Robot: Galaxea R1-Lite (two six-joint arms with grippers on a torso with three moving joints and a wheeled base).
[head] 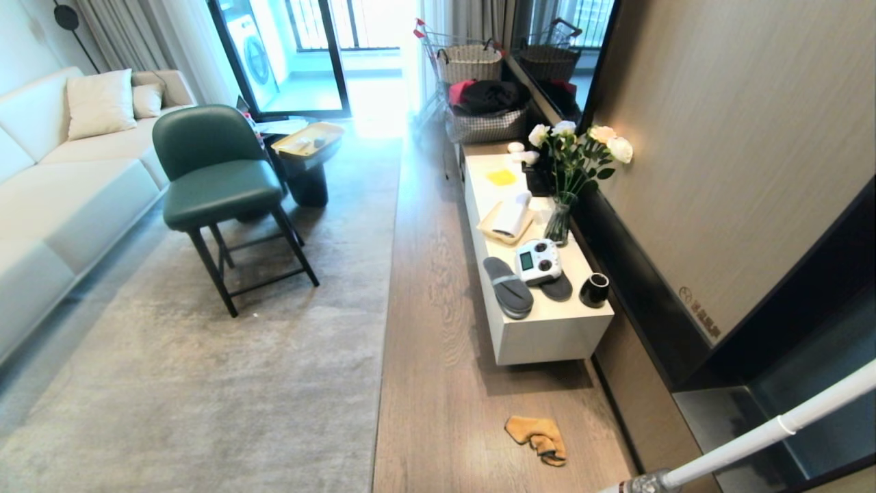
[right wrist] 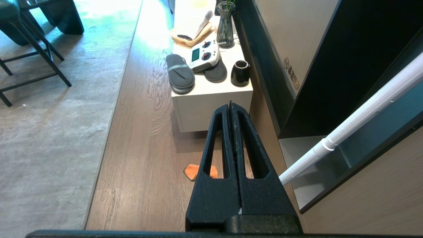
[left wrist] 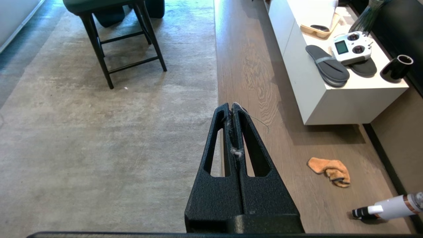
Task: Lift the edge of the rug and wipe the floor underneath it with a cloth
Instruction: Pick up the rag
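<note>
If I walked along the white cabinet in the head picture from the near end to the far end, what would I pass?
Black cup → grey slippers → white remote controller → glass vase with white roses → rolled white towel on its tray → flat yellow square.

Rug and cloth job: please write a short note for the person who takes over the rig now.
Left gripper: shut, empty, raised above the rug border.
Right gripper: shut, empty, raised above the floor.
Small mustard-orange fluffy cloth: crumpled on the brown wood-plank floor, near the white low cabinet, apart from the rug.
Pale grey-beige rug edge: flat.
Done: nothing yet.
Left: pick up cloth, lift edge, wipe underneath.
</note>
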